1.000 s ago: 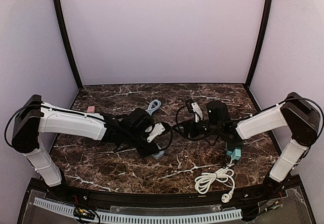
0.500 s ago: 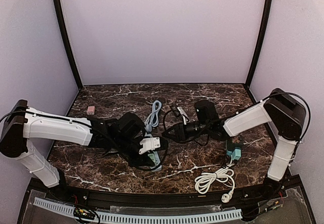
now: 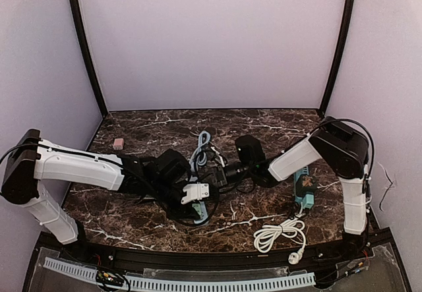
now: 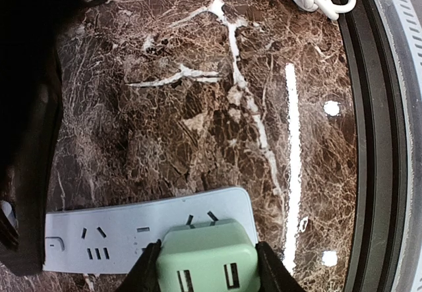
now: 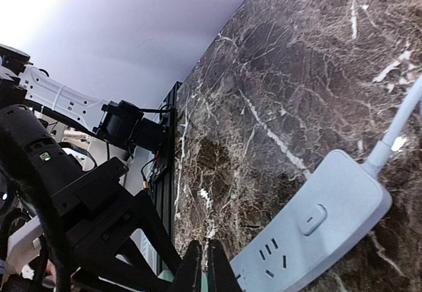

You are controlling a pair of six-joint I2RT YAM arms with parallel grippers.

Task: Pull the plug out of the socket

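Counted on the dark, white-veined marble table (image 4: 198, 107): one flat pale blue plastic power strip (image 4: 119, 236), another power strip at the right with a black block on it, one boxy mint-green plug (image 4: 206, 252), one coiled white cord (image 3: 280, 233), one small pink block (image 3: 118, 143), two pincers. Clamped between the two black fingers (image 4: 148, 269) of the left pincer (image 4: 208, 269): the plug, seated at the strip's end socket. Shut, tips pressed together, close to the strip with the plug's green edge just beside: the right pincer (image 5: 202, 265). Ahead of the left pincer, bare marble as far as the cord; off to its right, the table's black front rim (image 4: 376, 140), near. Beyond the right pincer, open marble up to the lilac wall (image 5: 132, 28).
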